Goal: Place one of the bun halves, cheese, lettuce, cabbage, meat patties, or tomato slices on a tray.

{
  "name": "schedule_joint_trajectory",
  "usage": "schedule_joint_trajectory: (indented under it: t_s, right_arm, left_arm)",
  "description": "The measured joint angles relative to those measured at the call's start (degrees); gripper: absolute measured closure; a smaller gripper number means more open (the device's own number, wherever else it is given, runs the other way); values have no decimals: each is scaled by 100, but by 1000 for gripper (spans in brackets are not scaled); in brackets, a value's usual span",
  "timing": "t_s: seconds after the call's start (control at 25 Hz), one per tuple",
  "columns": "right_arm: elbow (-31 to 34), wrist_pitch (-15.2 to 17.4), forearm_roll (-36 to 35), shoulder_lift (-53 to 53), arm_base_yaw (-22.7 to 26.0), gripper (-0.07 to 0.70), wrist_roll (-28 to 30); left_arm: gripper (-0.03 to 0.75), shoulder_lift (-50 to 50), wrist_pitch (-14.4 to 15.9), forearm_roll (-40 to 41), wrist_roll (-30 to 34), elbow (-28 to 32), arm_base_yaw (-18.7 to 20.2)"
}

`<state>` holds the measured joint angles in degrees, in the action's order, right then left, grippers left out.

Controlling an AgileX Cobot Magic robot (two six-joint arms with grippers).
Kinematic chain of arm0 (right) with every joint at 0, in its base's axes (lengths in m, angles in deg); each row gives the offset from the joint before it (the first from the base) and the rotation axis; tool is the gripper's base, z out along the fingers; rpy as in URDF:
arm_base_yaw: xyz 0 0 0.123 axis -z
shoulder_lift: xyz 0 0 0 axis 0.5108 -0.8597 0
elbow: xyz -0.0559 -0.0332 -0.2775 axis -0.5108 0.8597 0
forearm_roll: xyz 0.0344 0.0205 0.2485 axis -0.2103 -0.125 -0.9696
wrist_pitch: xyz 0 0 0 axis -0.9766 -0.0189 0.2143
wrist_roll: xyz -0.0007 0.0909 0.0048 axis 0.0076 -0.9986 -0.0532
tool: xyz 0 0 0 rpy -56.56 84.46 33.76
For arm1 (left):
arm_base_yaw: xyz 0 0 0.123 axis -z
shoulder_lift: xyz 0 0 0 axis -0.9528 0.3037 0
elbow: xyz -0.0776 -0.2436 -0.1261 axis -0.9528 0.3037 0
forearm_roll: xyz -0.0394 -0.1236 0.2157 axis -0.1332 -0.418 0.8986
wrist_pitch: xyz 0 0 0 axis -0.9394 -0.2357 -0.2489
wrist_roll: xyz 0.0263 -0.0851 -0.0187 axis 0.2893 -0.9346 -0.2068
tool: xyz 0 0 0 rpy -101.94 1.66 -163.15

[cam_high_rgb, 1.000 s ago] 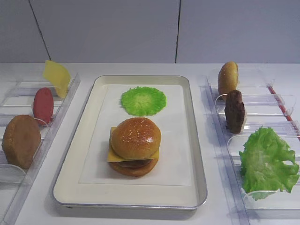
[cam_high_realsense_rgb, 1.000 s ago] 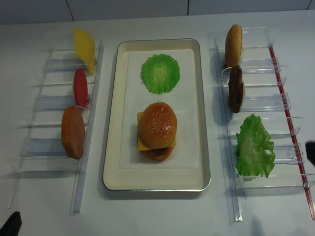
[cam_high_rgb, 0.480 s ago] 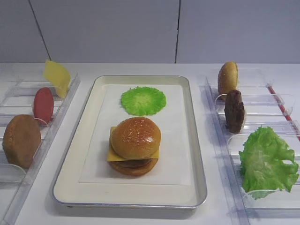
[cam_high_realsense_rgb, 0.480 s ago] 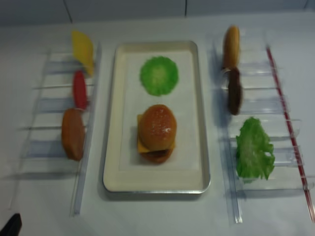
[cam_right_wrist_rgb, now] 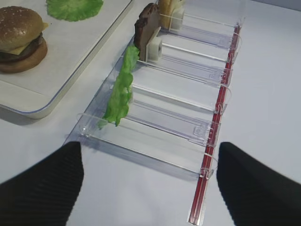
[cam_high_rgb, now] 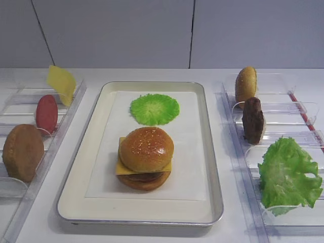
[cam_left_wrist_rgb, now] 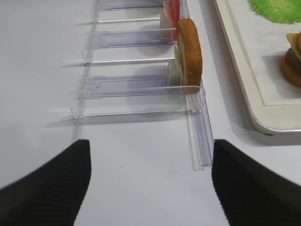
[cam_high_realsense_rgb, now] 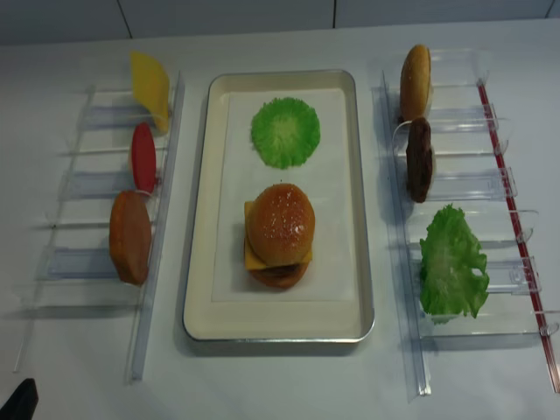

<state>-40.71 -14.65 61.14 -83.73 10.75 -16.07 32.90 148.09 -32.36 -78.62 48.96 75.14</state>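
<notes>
- One tray (cam_high_rgb: 212,167) is the landmark, lying between two clear racks (cam_high_realsense_rgb: 464,219).
- On its near half sits a stack: bun top (cam_high_rgb: 147,148) over cheese (cam_high_rgb: 123,167), a patty and a bun base.
- Cabbage (cam_high_rgb: 154,109) lies flat on the tray's far half.
- Right of the tray, a bun half (cam_high_rgb: 246,84), patty (cam_high_rgb: 253,120) and lettuce (cam_high_rgb: 288,174) stand in a rack.
- Left of it stand a cheese slice (cam_high_rgb: 62,83), tomato (cam_high_rgb: 46,113) and plain bun (cam_high_rgb: 23,152).
- Right gripper (cam_right_wrist_rgb: 149,188): jaws spread wide, empty, near the lettuce.
- Left gripper (cam_left_wrist_rgb: 150,183): jaws apart, empty, near the plain bun.
</notes>
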Motion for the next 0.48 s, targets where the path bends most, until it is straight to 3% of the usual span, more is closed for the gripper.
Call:
schedule_joint_trajectory:
  t_s: [0.16,0.48]
  right_arm:
    - [0,0,0,8,64,46,0]
    - [0,0,0,8,1146,46,0]
  left_arm:
    - [223,0,0,0,0,0,0]
    - [223,0,0,0,0,0,0]
